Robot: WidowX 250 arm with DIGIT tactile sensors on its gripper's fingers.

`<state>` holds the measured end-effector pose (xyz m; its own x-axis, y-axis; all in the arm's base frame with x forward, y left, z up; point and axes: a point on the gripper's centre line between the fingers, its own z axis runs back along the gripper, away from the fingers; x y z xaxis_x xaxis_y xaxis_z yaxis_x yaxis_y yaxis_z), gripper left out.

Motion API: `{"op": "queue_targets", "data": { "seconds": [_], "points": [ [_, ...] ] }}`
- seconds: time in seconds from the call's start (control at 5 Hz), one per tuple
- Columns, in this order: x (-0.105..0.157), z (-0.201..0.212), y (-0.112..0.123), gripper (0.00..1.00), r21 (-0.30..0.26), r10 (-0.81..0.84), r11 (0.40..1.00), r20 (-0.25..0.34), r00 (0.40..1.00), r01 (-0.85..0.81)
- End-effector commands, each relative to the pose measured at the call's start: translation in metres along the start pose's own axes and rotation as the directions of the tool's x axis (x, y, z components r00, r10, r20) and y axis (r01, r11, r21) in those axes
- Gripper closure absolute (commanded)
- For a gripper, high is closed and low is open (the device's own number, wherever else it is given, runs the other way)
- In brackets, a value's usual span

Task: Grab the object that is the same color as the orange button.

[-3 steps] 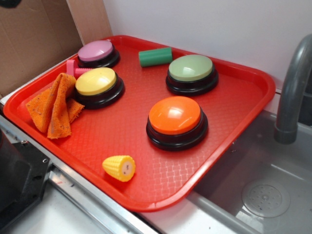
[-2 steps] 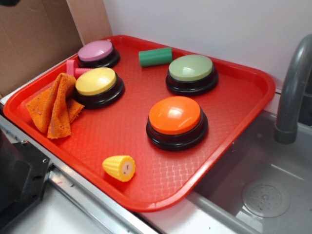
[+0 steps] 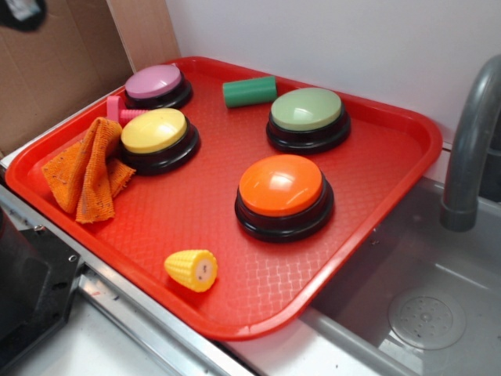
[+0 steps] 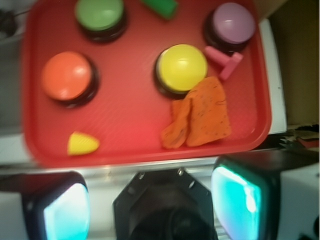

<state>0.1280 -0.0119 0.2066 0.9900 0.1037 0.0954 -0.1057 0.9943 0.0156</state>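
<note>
The object, a crumpled orange woven rag, lies at the left end of the red tray, touching the yellow button. In the wrist view the rag is up and right of centre. The orange button, glossy dome on a black base, stands mid-tray and shows as in the wrist view. My gripper is open, its teal pads wide apart with nothing between them, high above and outside the tray's near edge. In the exterior view only a dark part of the arm shows, top left.
Also on the tray are a pink button, a green button, a green cylinder, a pink piece and a yellow toy corn. A grey faucet and sink are right; cardboard stands behind left.
The dark part of the arm has come further into the exterior view's top-left corner. Nothing on the tray has moved.
</note>
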Motion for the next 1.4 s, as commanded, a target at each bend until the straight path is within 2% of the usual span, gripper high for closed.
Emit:
{"op": "queue_targets", "data": {
  "seconds": [0.0, 0.4, 0.6, 0.8, 1.0, 1.2],
  "points": [
    [0.027, -0.068, 0.013, 0.0, 0.103, 0.138, 0.986, -0.037, 0.99, -0.133],
    [0.018, -0.111, 0.052, 0.0, 0.179, 0.321, 0.935, -0.062, 0.945, -0.306],
    [0.014, -0.125, 0.07, 0.0, 0.195, 0.38, 0.913, -0.085, 0.921, -0.359],
    [0.019, -0.142, 0.075, 0.0, 0.225, 0.384, 0.907, -0.099, 0.918, -0.355],
    [0.024, -0.151, 0.075, 0.0, 0.219, 0.366, 0.915, -0.099, 0.925, -0.339],
    [0.02, -0.157, 0.08, 0.91, 0.203, 0.394, 0.906, -0.094, 0.914, -0.37]
  ]
}}
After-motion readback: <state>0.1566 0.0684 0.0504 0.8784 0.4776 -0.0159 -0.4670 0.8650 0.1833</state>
